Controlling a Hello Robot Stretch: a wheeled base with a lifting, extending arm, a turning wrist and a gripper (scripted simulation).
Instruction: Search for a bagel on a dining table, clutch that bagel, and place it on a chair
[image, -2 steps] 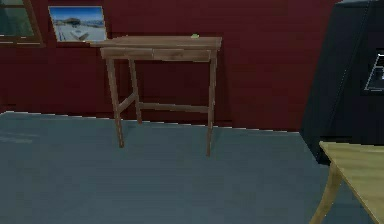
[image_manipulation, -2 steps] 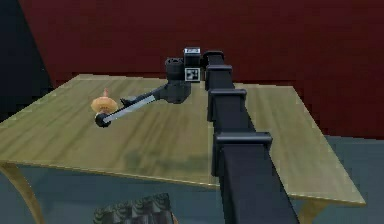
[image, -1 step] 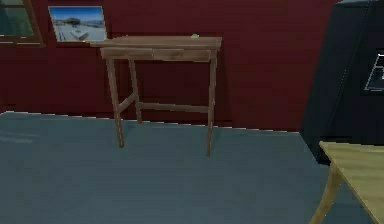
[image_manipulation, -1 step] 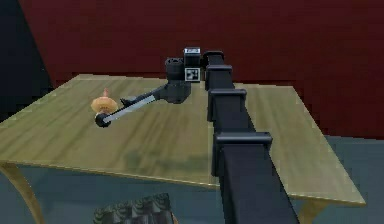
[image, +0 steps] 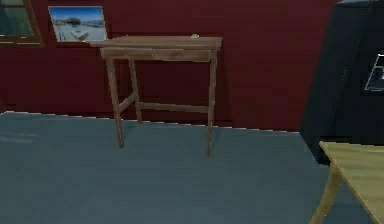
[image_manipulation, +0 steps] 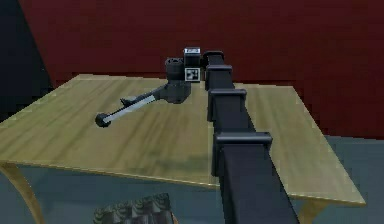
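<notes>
Gripper (image_manipulation: 104, 120) points toward eight o'clock over one light worktop (image_manipulation: 295, 125), holding nothing; its grip state cannot be told.

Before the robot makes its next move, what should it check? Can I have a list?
1. The dark square arm reaches over the light wooden table: ok.
2. Bagel in the gripper: not ok; it holds nothing, with bare tabletop behind its fingers.
3. Bagel spotted: cannot tell; a small pale blob sits on the tall brown wooden side table.
4. The blue-grey floor up to that side table is bare: ok.
5. Chair picked: cannot tell; a patterned dark thing lies at the arm side view's bottom edge.
</notes>
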